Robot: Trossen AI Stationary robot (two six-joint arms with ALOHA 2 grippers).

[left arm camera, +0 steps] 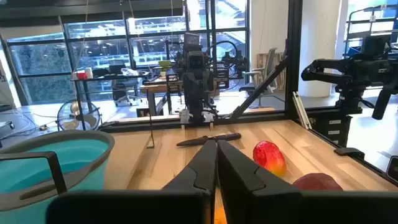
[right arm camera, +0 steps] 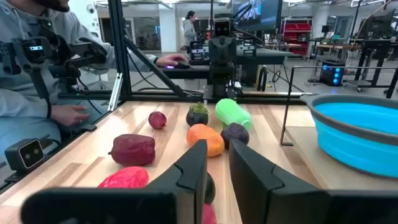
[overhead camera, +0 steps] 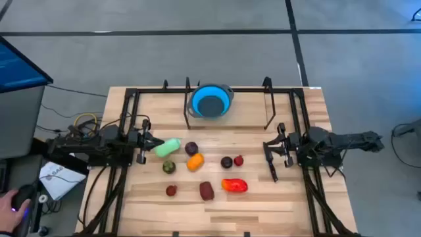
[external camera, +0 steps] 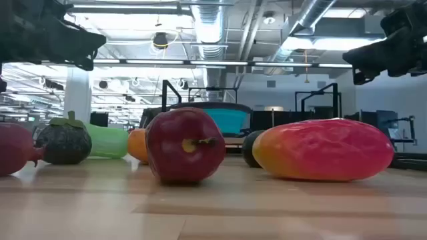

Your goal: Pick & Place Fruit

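Note:
Several toy fruit pieces lie on the wooden table: a pale green oblong one (overhead camera: 168,147), a purple one (overhead camera: 191,148), an orange one (overhead camera: 195,161), an olive one (overhead camera: 169,166), a maroon one (overhead camera: 206,191) and a larger red-orange one (overhead camera: 235,185). My left gripper (overhead camera: 150,142) is shut and stays raised just left of the green piece (right arm camera: 231,113). My right gripper (overhead camera: 268,149) hovers at the table's right, its fingers (right arm camera: 194,163) a narrow gap apart with nothing between them. Both arms hang above the table in the low view.
A round blue bowl (overhead camera: 211,101) stands at the far middle of the table, inside a black tube frame (overhead camera: 268,99). A small dark maroon piece (overhead camera: 227,162) and two small red ones (overhead camera: 239,160) (overhead camera: 171,190) lie among the fruit. A person (right arm camera: 37,74) sits beyond the left edge.

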